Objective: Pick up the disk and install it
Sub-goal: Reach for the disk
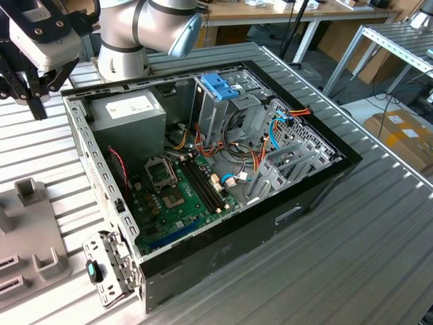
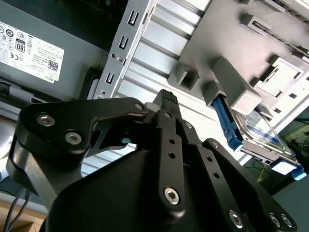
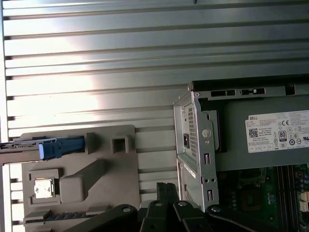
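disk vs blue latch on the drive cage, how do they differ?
The disk sits in the grey fixture outside the case; the blue latch sits atop the drive cage inside it. The disk is silver with a blue rail; the latch is all blue. Both have blue plastic.

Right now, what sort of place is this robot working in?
Probably a robotics lab or workshop: an opened computer case sits on a slatted metal table beside the robot arm, with workbenches and a cardboard box behind.
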Robot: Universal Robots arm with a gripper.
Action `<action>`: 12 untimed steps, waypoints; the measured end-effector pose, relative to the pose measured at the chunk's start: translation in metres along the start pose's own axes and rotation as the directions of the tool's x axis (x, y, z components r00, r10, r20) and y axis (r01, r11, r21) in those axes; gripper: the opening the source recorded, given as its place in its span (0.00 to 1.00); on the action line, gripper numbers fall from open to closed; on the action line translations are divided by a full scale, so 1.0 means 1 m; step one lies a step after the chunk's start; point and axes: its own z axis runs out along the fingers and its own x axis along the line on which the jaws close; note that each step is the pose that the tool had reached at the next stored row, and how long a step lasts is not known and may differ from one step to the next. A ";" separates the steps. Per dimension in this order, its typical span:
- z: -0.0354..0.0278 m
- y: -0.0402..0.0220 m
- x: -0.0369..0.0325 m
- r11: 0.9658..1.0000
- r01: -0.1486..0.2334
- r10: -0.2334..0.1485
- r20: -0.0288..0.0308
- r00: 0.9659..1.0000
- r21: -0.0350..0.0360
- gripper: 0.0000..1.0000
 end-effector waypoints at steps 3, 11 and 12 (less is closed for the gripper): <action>-0.0001 -0.0002 0.0033 1.000 0.000 0.000 0.000 1.000 0.000 0.11; -0.0003 -0.0007 0.0099 1.000 0.000 0.000 0.000 1.000 0.000 0.11; -0.0003 -0.0007 0.0100 1.000 0.000 0.000 0.000 1.000 0.000 0.11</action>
